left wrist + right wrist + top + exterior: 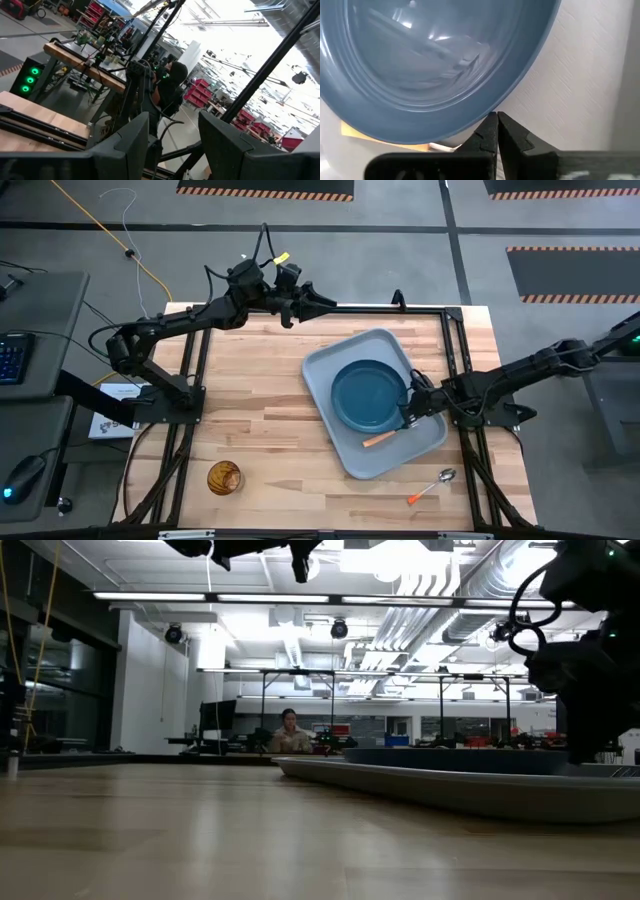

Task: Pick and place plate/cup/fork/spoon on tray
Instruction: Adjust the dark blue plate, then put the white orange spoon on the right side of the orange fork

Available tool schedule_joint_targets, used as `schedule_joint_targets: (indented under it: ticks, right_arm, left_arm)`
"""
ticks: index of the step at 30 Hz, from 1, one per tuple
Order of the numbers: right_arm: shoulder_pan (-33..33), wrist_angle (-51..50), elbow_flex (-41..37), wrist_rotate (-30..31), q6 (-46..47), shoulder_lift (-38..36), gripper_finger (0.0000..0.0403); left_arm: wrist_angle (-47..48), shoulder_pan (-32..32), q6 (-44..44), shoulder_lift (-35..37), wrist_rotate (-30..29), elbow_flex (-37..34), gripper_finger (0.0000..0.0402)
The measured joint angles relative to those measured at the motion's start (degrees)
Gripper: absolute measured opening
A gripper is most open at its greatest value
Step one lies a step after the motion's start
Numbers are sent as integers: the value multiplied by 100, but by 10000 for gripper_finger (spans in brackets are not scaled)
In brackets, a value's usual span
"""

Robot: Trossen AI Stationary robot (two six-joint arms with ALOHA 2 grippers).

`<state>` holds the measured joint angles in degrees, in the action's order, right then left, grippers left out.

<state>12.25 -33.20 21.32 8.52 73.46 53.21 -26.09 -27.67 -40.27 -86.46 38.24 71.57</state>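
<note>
Meanwhile, at the table: a setting half laid — plate and fork aboard, cup and spoon waiting on the wood.

Tray: the tray [342, 448] lies angled on the table [270, 400], right of centre, within the right arm's reach.

Plate: the plate [368, 394] sits inside the tray, filling much of its middle.

Fork: the fork [379, 438] lies on the tray against the plate's near edge; in the right wrist view its orange handle [375, 139] shows partly under the rim, so it is likely being set down close to keep it inside the tray's edge.

Right gripper: the right gripper [408, 416] hangs low over the tray beside the plate's rim, fingers [487, 134] pressed together on the fork — apparently about to release it.

Spoon: the spoon [432, 486] rests on bare wood just outside the tray's near corner, probably next for the right arm.

Cup: the cup [224, 477] stands well apart, near the front-left edge.

Left gripper: the left gripper [318, 300] waits raised at the far edge, fingers apart and empty.
</note>
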Motion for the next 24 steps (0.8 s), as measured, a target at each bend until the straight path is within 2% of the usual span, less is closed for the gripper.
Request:
schedule_joint_targets:
  ticks: [8,11,14,16,19,24]
  right_arm:
    - [-340,94,1,-4,-71,-35,0]
    - [-416,-395,191,-320,-465,-233,0]
    - [-353,-1302,600,-786,-744,-579,0]
    - [-206,-1776,864,-1303,-783,-833,0]
    - [187,-1873,1045,-2013,-447,-1208,0]
    - [1276,-1762,984,-2051,876,-1465,7]
  left_arm:
    - [1,-8,0,0,1,0,161]
    - [1,-6,0,0,2,0,161]
    - [1,-6,-2,-1,2,0,161]
    - [3,-6,-2,-2,2,0,161]
    - [3,-6,0,-1,2,0,161]
    - [5,-6,13,0,2,0,161]
